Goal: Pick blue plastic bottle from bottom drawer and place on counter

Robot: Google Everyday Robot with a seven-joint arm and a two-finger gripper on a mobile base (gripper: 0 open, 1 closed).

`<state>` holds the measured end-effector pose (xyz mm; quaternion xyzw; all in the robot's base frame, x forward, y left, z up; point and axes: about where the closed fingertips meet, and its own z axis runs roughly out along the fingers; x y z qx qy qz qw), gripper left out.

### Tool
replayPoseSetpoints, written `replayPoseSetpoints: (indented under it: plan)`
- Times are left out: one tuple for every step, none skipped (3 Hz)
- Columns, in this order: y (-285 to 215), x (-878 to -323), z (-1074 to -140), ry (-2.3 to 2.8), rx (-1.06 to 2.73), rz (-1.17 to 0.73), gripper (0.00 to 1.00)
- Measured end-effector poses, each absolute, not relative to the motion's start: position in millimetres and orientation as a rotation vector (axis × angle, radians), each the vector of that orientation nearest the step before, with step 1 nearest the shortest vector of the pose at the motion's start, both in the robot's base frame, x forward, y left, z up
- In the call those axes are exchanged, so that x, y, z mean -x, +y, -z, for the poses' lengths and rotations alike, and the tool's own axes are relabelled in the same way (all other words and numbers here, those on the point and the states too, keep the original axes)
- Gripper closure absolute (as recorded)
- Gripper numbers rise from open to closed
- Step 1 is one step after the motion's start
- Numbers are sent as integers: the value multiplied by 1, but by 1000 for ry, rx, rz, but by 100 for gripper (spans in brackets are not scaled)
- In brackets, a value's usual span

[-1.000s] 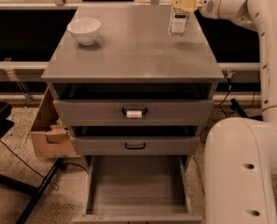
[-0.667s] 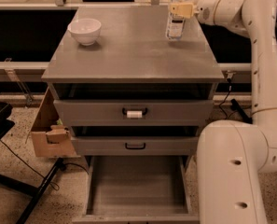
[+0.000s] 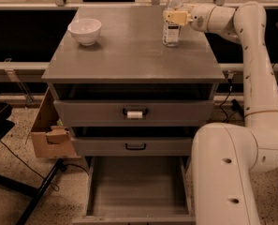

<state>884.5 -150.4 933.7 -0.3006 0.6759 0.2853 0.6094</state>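
The blue plastic bottle (image 3: 171,31), clear with a white cap and a pale label, stands upright on the counter (image 3: 129,55) near its back right corner. My gripper (image 3: 176,17) reaches in from the right, and its tan fingers (image 3: 179,17) are closed around the bottle's upper body. The bottom drawer (image 3: 136,186) is pulled open below, and its grey inside is bare.
A white bowl (image 3: 85,30) sits at the counter's back left. The two upper drawers with black handles (image 3: 135,112) are slightly ajar. A cardboard box (image 3: 49,130) hangs at the cabinet's left side. My white body (image 3: 232,172) stands to the right of the open drawer.
My gripper and the bottle have shifted a little to the left over the counter. The bottle's base now rests on the counter top.
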Motion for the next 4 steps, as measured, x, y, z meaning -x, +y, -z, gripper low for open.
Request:
replayPoseSetpoints:
  plan:
    - [-150,-884,-934,1561,694,-659,82]
    - [-150,-884,-934,1561,694,-659,58]
    - [-150,-884,-934,1561,694,-659,35]
    - [-150,-884,-934,1561,694,-659,12]
